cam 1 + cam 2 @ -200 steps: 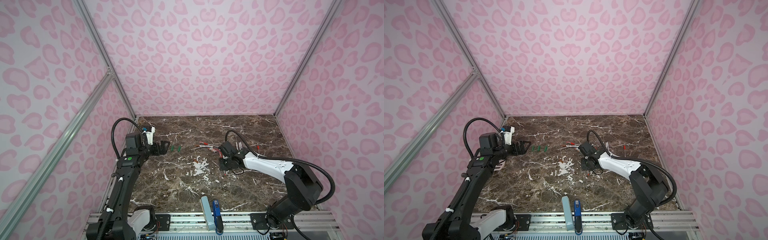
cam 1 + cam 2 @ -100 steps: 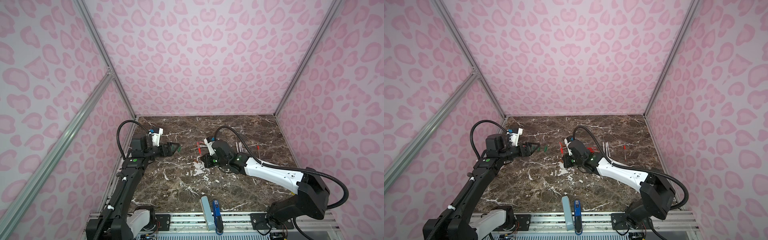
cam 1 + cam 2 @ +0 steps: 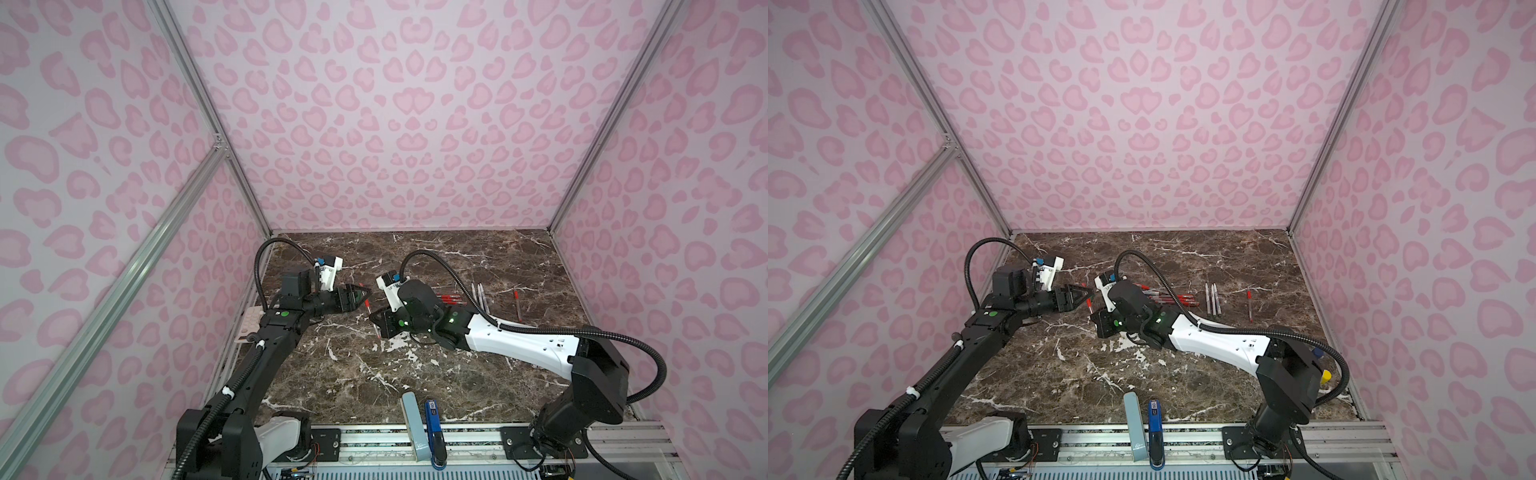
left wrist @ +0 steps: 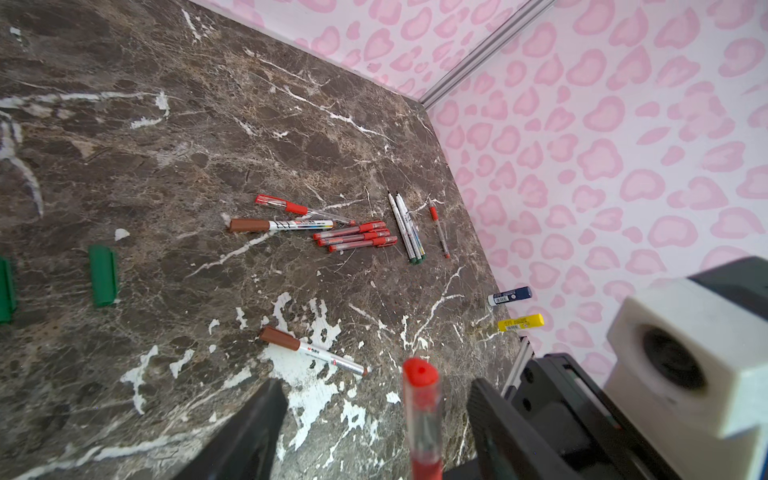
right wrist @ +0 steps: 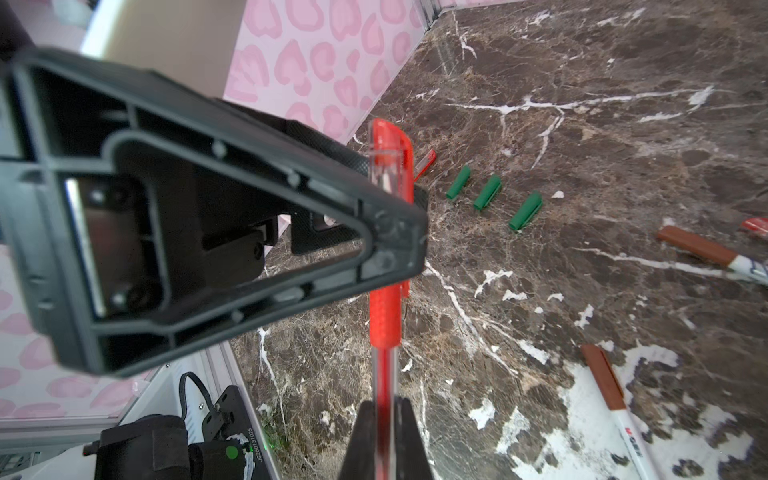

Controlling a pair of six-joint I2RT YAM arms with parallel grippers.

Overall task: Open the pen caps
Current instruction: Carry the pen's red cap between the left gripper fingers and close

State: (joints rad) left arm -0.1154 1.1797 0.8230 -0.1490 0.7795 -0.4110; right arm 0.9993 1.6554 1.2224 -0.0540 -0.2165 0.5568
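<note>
Marble (image 5: 582,145): right hand (image 5: 384,411) tight around pen (image 5: 384,320)

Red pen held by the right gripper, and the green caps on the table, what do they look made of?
Red pen: probably plastic. It has a clear glossy barrel with the red ink tube showing through, a see-through cap, and a matte, textured red grip that may be rubber.
Green caps: apparently opaque moulded plastic, smooth with a dull sheen.

Both arms stretch in toward the middle, tips almost meeting. The left gripper (image 3: 365,296) stands with fingers parted, either side of a red pen (image 5: 385,322); the right gripper (image 3: 376,325) pinches that pen tight.
</note>
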